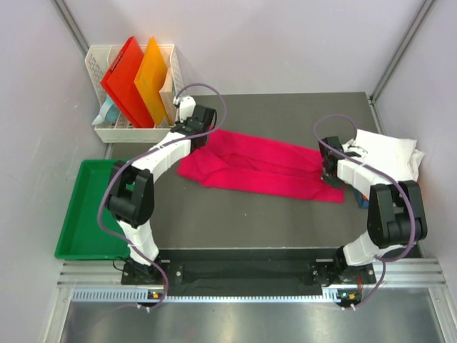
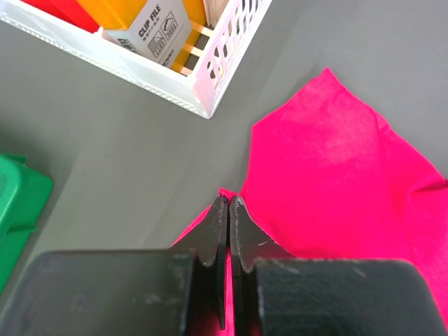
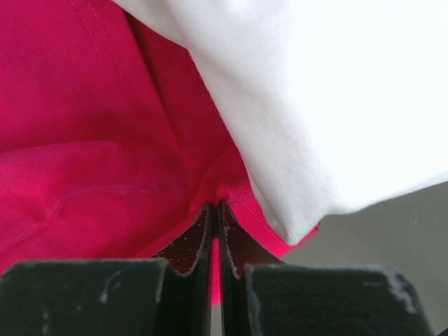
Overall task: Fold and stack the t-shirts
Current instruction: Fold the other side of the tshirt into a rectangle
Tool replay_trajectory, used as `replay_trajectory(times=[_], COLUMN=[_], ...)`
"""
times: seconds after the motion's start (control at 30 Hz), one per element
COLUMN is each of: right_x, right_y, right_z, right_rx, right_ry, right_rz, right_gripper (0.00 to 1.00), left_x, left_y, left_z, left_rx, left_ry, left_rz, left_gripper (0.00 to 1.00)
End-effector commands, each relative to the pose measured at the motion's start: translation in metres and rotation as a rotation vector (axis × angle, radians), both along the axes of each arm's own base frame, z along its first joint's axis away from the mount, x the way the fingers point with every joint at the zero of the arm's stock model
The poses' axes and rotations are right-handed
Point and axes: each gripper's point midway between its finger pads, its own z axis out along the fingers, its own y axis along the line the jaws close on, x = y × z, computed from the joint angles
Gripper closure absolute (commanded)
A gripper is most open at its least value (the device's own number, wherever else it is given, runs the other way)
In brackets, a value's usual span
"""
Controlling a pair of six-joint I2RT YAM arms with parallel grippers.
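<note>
Top external view: magenta t-shirt (image 1: 264,170) lies long between my two grippers

On the far left I see the green tray (image 1: 71,214) and the white basket (image 1: 100,132) with the stiff folders (image 1: 136,78); these are not part of my work. My left gripper (image 1: 198,137) is at the left end of the magenta t-shirt, near the basket. In the left wrist view its fingers (image 2: 217,224) are pressed together and a small pink corner sits at their tips, so I judge that it pinches the cloth edge.

The shirt lies on the dark table (image 1: 285,221). Its long axis runs from the far left to the near right, a little slanted, and each arm is at its own end.

My right gripper (image 1: 333,176) is at the right end. In the right wrist view its jaws are closed, with pink cloth in the thin gap between them. Just beside it on the right is the white t-shirt (image 1: 385,150), and its edge appears to lie over the pink hem. I think the coming fold turns on this overlap, because moving the right end may drag the white cloth.

I cannot make out the sleeves or the collar, and both grippers hide how much cloth they hold.
</note>
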Motion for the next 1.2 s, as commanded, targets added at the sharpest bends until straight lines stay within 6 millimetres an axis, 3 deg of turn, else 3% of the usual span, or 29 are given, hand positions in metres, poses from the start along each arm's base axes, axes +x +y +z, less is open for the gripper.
replay_trajectory(times=[0.0,0.23,0.4,0.47,0.6,0.63,0.67,0.73,0.8,0.93,1.0,1.03,1.1,1.13,1.17], right_x=[0.031,0.048,0.054,0.053,0.054,0.054,0.057,0.059,0.06,0.054,0.049,0.048,0.041,0.037,0.029], right_y=[-0.01,-0.01,-0.011,-0.01,-0.009,-0.009,-0.008,-0.007,-0.004,0.003,0.012,0.018,0.04,0.047,0.052], right_z=[0.02,0.034,0.03,0.024,0.026,0.03,0.038,0.048,0.063,0.091,0.094,0.094,0.086,0.083,0.068], right_rx=[-0.034,-0.036,-0.04,-0.041,-0.04,-0.043,-0.04,-0.044,-0.046,-0.068,-0.064,-0.056,-0.003,0.016,0.032], right_ry=[-0.091,-0.129,-0.11,-0.081,-0.095,-0.106,-0.142,-0.168,-0.207,-0.256,-0.259,-0.256,-0.246,-0.246,-0.218], right_rz=[-0.038,-0.04,-0.04,-0.035,-0.015,-0.003,0.006,0.023,0.037,0.083,0.122,0.161,0.249,0.269,0.287], right_gripper=[1.0,1.0,1.0,0.89,0.75,0.73,0.69,0.64,0.5,0.34,0.27,0.27,0.4,0.49,0.74], left_x=[0.022,0.031,0.036,0.038,0.038,0.036,0.036,0.033,0.031,0.021,0.013,0.008,-0.003,-0.011,-0.015], left_y=[0.0,-0.003,-0.006,-0.01,-0.009,-0.009,-0.007,-0.005,-0.004,-0.006,-0.012,-0.014,-0.028,-0.032,-0.039], left_z=[0.022,0.034,0.026,0.021,0.024,0.024,0.031,0.035,0.045,0.053,0.059,0.052,0.05,0.039,0.034], left_rx=[0.002,-0.006,0.005,-0.001,-0.006,-0.003,-0.008,-0.005,-0.012,-0.037,-0.057,-0.06,-0.081,-0.081,-0.091], left_ry=[-0.081,-0.112,-0.094,-0.081,-0.084,-0.086,-0.108,-0.121,-0.143,-0.147,-0.16,-0.143,-0.139,-0.116,-0.104], left_rz=[0.017,0.016,0.008,-0.005,-0.003,-0.002,0.005,0.009,0.013,-0.001,-0.019,-0.035,-0.068,-0.082,-0.105], left_gripper=[1.0,1.0,1.0,0.97,0.51,0.29,0.22,0.13,0.05,0.01,0.01,0.01,0.05,0.07,0.08])
